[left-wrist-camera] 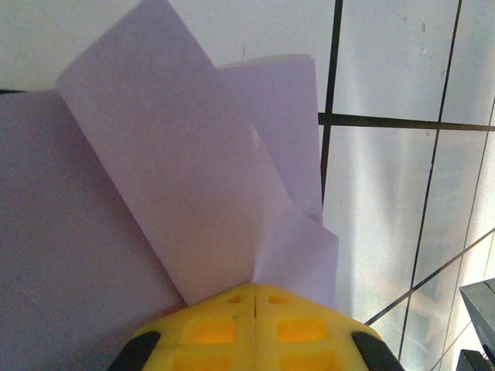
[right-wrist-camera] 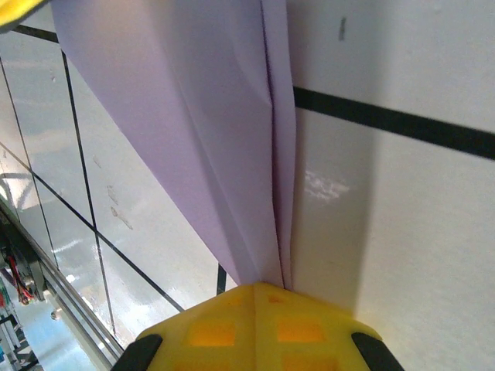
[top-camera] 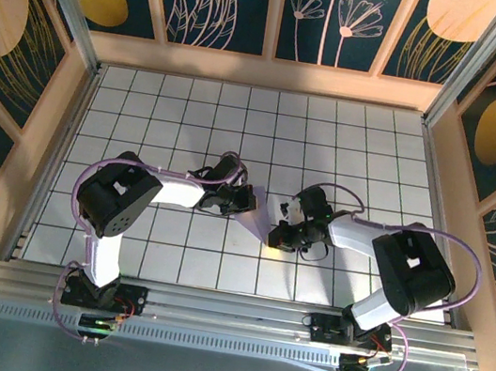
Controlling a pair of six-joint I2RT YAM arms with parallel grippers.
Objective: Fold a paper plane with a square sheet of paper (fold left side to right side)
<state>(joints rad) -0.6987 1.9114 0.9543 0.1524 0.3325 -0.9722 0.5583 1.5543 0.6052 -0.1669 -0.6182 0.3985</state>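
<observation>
Plane [top-camera: 259,218]: pinched from both sides, left gripper [left-wrist-camera: 254,292] closed tight on layered flaps, right gripper [right-wrist-camera: 257,287] closed tight on narrow creased end. Spanning gripper to gripper over mid table [top-camera: 192,119], long axis slanting from table's far-left toward near-right; equally near both arms.

Left claw [left-wrist-camera: 254,292] clamped on folded lavender paper plane [left-wrist-camera: 178,178], white grid tiles [left-wrist-camera: 387,232] beneath

From above, the paper plane [top-camera: 260,218] sat mostly covered, its folds too small to read. Beyond the left tool [left-wrist-camera: 255,290] it ran off the picture's left edge; beyond the right tool [right-wrist-camera: 257,286], off the top.
</observation>
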